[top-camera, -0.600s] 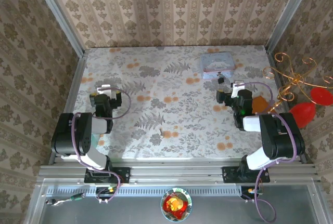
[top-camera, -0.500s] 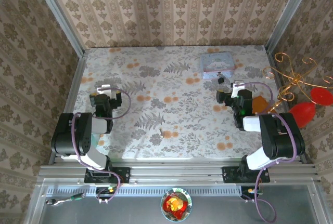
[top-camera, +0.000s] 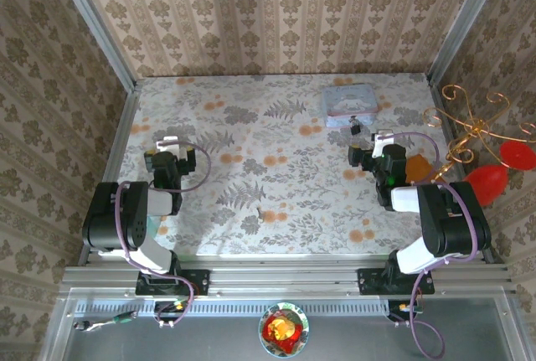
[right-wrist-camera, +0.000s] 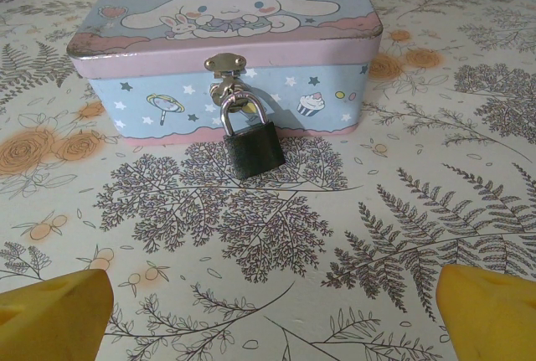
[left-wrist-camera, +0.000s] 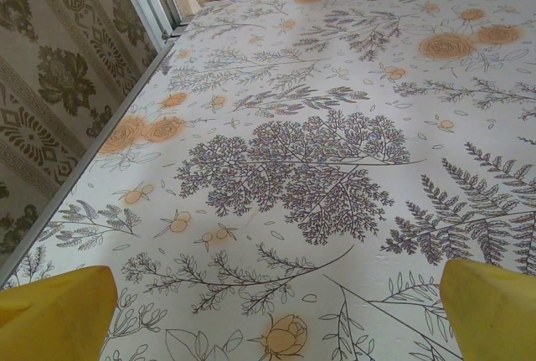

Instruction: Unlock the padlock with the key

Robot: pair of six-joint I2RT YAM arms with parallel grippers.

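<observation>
With both claws spread to their widest and gripping nothing, the unlocking job looks barely begun. The right gripper [right-wrist-camera: 268,315] faces the padlock [right-wrist-camera: 254,150], which sits straight ahead of it, centred between its yellow fingertips [right-wrist-camera: 52,311] and well beyond them. The padlock hangs by its shackle [right-wrist-camera: 244,108] from the hasp [right-wrist-camera: 224,64] of a pale blue tin [right-wrist-camera: 151,85] just behind. The left gripper [left-wrist-camera: 268,311] looks out over the flowered tablecloth [left-wrist-camera: 318,168]. A small dark speck [top-camera: 266,214] on the cloth, off to the right claw's left and behind it, may be the key, though it is too small to tell. Done well, the step would likely mean lifting the key by its bow. The other claw would then steady the lock's dark body, since a hanging lock may swing away from a pushed key.
</observation>
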